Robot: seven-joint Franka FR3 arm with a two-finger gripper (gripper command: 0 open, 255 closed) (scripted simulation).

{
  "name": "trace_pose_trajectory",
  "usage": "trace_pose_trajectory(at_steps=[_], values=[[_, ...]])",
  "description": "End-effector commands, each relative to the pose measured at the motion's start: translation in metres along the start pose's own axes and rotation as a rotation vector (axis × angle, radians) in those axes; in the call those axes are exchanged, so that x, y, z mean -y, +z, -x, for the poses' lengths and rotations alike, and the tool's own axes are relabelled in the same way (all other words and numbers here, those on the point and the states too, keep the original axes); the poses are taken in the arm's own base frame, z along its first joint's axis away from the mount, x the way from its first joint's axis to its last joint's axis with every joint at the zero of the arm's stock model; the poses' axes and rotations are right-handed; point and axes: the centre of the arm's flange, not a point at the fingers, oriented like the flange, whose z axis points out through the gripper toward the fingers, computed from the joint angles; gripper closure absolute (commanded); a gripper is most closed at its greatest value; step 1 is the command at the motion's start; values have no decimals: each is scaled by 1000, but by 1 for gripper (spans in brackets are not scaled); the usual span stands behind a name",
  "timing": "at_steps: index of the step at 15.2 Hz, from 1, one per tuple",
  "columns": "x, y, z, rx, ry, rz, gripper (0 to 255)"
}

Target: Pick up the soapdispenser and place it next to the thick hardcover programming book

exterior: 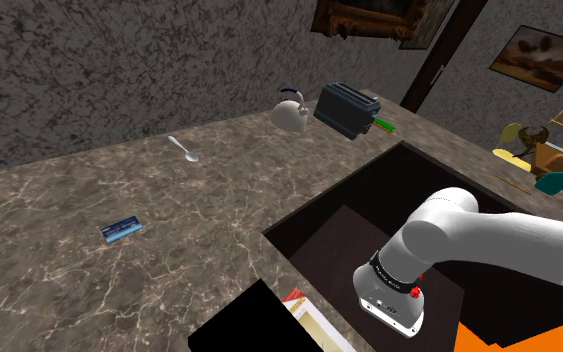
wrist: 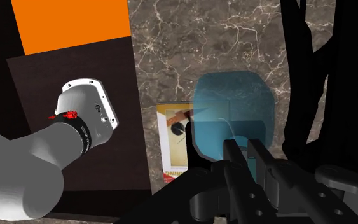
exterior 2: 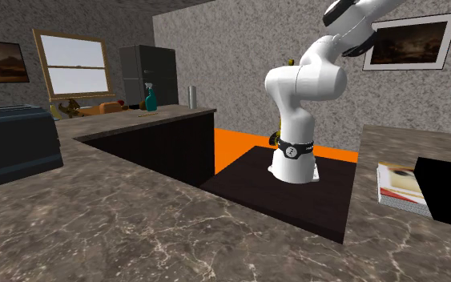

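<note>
Above marble counter (wrist: pixel 190 44): gripper (wrist: pixel 244 150) clamped on teal soap dispenser (wrist: pixel 231 108), carry step; next I'd lower it beside the hardcover book (exterior 2: pixel 398 183), at its seven o'clock, second exterior view.

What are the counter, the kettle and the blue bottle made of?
Counter: looks like polished brown stone, maybe marble, going by its pale veins. Kettle: pale grey and smooth, perhaps metal, though the look leaves it open. Bottle: hazy, see-through-looking blue, so plastic or glass; I cannot tell which.
</note>
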Motion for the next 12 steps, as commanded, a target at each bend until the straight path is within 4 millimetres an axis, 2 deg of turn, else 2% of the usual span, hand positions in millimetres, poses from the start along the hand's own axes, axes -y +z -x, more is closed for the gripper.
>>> trace_pose_trajectory(at_steps=[1, 12], values=[[1, 10, 1, 0, 0, -1, 255], [9, 68, 3, 0, 0, -1, 255]])
